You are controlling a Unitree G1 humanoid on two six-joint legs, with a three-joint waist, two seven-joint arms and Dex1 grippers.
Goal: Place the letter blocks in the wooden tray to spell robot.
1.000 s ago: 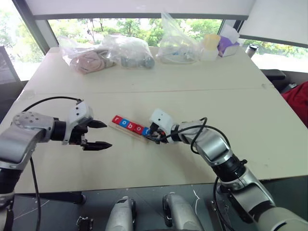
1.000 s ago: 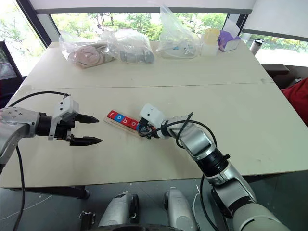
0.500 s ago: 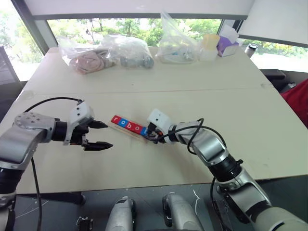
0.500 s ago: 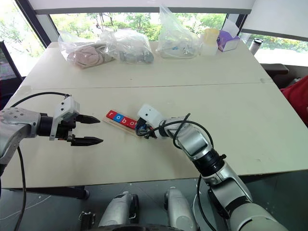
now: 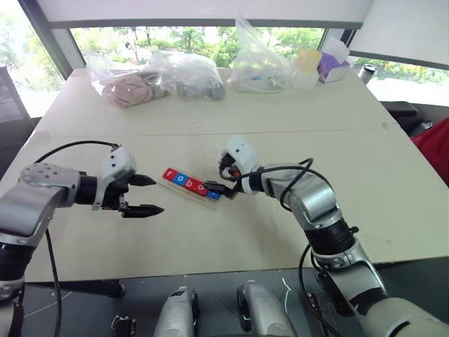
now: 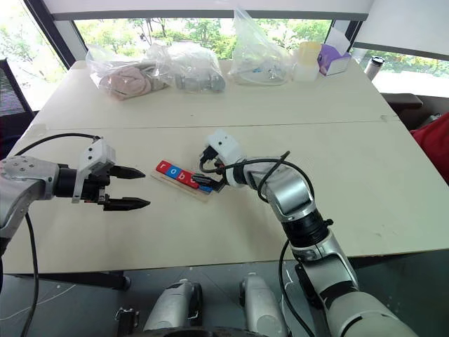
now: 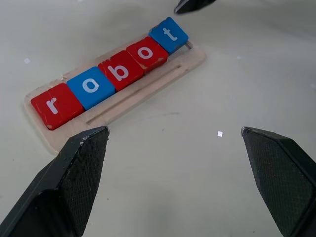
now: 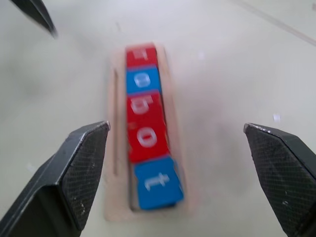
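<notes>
- The right gripper [image 5: 221, 182] has its jaws spread wide with nothing between them, and hangs just above the "t" end of the wooden tray [image 7: 163, 79].
- The left gripper [image 5: 146, 196] is also wide apart and empty, near the tray's "r" end but clear of it.
- The letter blocks [image 7: 111, 74] lie in one row in the tray, reading r, o, b, o, t; the blue "t" [image 8: 159, 181] seems to sit slightly askew.
- The step in hand looks like the release and retreat; the right gripper should rise straight up so a fingertip does not catch that last tile.
- The spelling appears complete.
</notes>
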